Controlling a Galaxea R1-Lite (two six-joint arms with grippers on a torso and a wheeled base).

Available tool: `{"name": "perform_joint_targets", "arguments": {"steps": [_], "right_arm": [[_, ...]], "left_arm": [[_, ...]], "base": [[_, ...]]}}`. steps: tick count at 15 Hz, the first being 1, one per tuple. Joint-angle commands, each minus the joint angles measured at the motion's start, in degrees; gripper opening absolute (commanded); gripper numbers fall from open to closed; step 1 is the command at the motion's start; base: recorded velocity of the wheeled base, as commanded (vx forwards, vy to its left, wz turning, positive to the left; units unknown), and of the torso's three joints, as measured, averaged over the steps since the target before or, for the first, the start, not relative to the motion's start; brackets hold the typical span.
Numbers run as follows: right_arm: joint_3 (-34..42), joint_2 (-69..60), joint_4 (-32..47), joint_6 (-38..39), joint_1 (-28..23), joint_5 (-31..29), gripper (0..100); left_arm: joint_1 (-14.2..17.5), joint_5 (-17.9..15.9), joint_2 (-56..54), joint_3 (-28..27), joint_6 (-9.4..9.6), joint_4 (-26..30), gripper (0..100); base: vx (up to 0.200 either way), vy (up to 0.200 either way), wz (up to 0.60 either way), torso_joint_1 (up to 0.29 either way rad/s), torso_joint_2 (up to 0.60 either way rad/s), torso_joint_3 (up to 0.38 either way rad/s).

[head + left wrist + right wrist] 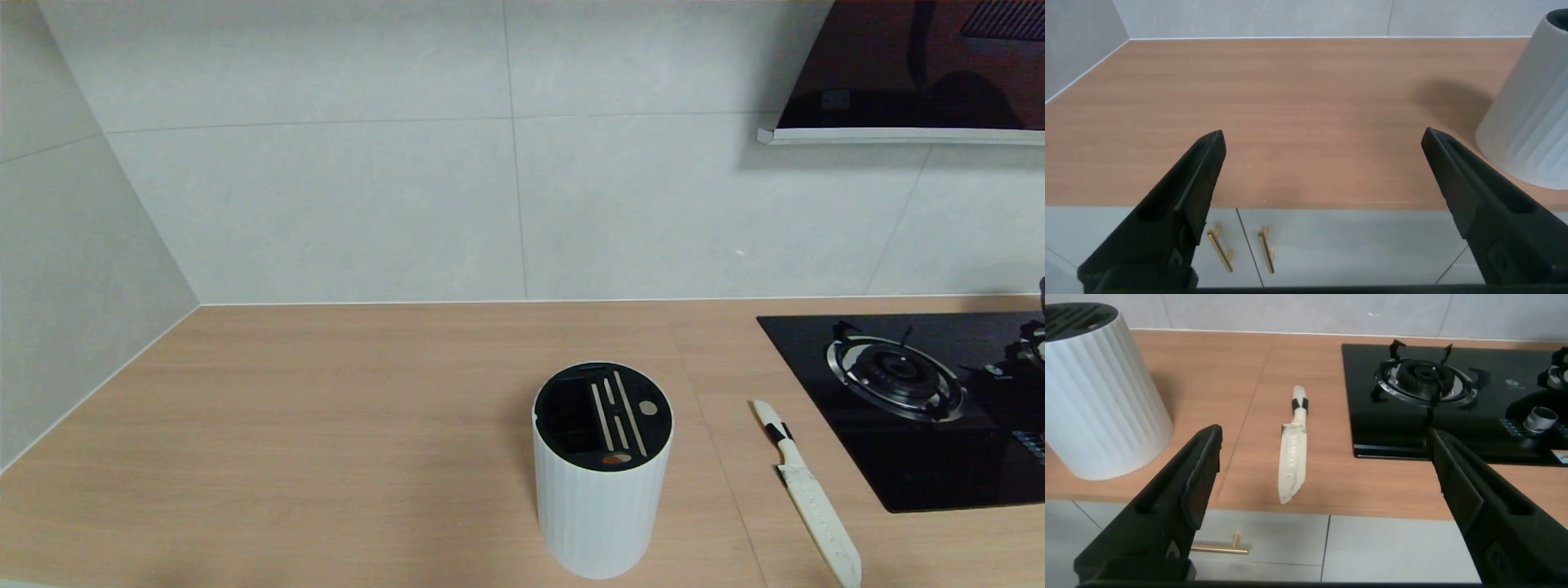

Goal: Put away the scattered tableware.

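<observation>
Since both arms hang just off the front edge of the countertop, we start there: the left gripper and the right gripper each have their fingers spread wide, with nothing between them.

Just inside that front edge, ahead of the right gripper, the white knife lies flat. Its blade tip points at the edge and its handle points toward the back. To its left stands the ribbed white knife holder, upright, with its slotted black top open to us. The black hob sits along the right side, with the tiled wall behind it.

We judge the knife to be the risk. It lies low and thin on the wood, so a closing grip may skate it toward the edge and off. A tilted blade could also miss the narrow slots and tip the holder.
</observation>
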Motion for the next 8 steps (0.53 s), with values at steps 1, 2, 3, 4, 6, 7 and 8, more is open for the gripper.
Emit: {"name": "perform_joint_targets", "arguments": {"steps": [1, 2, 3, 4, 6, 7, 8], "right_arm": [[0.01, 0.07, -0.11, -0.04, 0.02, -0.1, 100], [-1.48, 0.07, -1.87, 0.4, 0.02, 0.17, 100], [-5.26, 0.16, -2.39, 1.72, 0.02, 0.61, 100], [-6.23, 1.66, -1.78, 2.16, 0.37, 1.75, 100], [-6.32, 7.98, -1.6, 2.16, 0.81, 4.47, 100], [-6.41, 10.8, -1.6, 2.07, 0.99, 4.83, 100], [-6.49, 12.64, -1.6, 2.07, 1.25, 5.18, 100]], "left_arm": [[-0.01, 0.02, 0.0, 0.0, -0.02, 0.0, 100], [-0.01, 0.02, 0.0, 0.0, -0.02, 0.0, 100], [-0.01, 0.02, 0.0, 0.0, -0.02, 0.0, 100], [-0.01, 0.02, 0.0, 0.0, -0.02, 0.0, 100], [-0.01, 0.02, 0.0, 0.0, -0.02, 0.0, 100], [-0.01, 0.02, 0.0, 0.0, -0.02, 0.0, 100], [-0.01, 0.02, 0.0, 0.0, -0.02, 0.0, 100]], "base": [[0.0, 0.0, 0.0, 0.0, 0.0, 0.0], [0.0, 0.0, 0.0, 0.0, 0.0, 0.0], [0.0, 0.0, 0.0, 0.0, 0.0, 0.0], [0.0, 0.0, 0.0, 0.0, 0.0, 0.0], [0.0, 0.0, 0.0, 0.0, 0.0, 0.0], [0.0, 0.0, 0.0, 0.0, 0.0, 0.0], [0.0, 0.0, 0.0, 0.0, 0.0, 0.0]]}}
